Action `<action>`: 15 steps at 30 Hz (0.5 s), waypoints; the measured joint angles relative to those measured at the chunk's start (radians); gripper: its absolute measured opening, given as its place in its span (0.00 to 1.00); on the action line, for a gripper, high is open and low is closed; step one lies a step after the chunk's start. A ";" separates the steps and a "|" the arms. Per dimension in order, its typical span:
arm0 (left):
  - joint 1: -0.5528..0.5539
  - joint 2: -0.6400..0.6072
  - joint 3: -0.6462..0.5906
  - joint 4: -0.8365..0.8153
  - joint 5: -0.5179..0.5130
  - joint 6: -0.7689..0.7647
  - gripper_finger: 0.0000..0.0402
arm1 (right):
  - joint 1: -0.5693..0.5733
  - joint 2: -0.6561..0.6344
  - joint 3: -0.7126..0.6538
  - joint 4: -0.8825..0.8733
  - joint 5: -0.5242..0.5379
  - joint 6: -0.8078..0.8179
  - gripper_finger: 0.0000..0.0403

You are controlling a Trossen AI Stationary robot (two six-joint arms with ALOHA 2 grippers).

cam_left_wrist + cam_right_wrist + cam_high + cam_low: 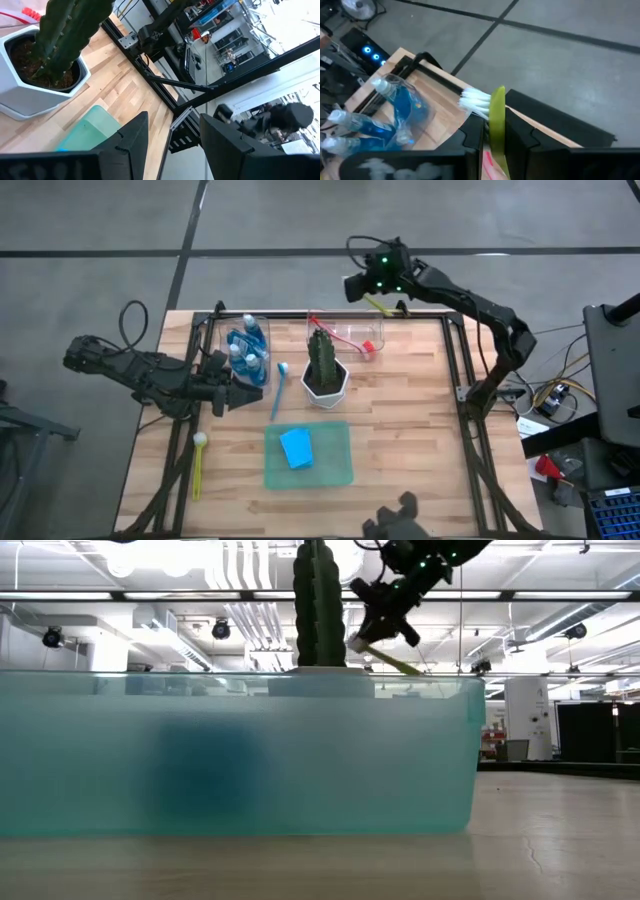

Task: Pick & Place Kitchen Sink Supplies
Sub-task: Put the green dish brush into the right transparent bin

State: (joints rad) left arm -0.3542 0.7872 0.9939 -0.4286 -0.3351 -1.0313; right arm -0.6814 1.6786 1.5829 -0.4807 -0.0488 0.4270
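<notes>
My right gripper (362, 286) hangs high over the table's far edge, shut on a yellow brush (378, 304) with white bristles (476, 102). My left gripper (240, 395) waits open at the left, beside a clear bin of blue soap bottles (248, 350), with nothing between its fingers (131, 142). A blue brush (277, 388) lies between that bin and the cactus (324, 368). A pink brush (345, 335) lies in a clear holder behind the cactus. A light-blue sponge (296, 448) rests in the green tray (335, 470). Another yellow brush (198, 465) lies near the left edge. My right gripper pinches the yellow brush's handle (497, 116) between its two fingers, just behind the bristle head. The fingers slant down from the far right and lie across the handle. The brush is lifted clear, and its free handle end (412, 668) slopes down away from the gripper.
The cactus in its white pot (326, 390) stands mid-table. Bare wood lies to the right of the pot and tray. In the low view a translucent green wall (240, 755) fills the foreground. Black frame rails (455, 370) run along the table's sides.
</notes>
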 joint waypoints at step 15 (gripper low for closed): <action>0.000 0.000 0.000 0.001 0.000 0.058 0.42 | 0.123 0.201 -0.003 0.052 0.091 -0.090 0.11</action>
State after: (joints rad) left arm -0.3538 0.7872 0.9939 -0.4274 -0.3351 -0.9729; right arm -0.5579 1.8795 1.5799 -0.4286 0.0425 0.3368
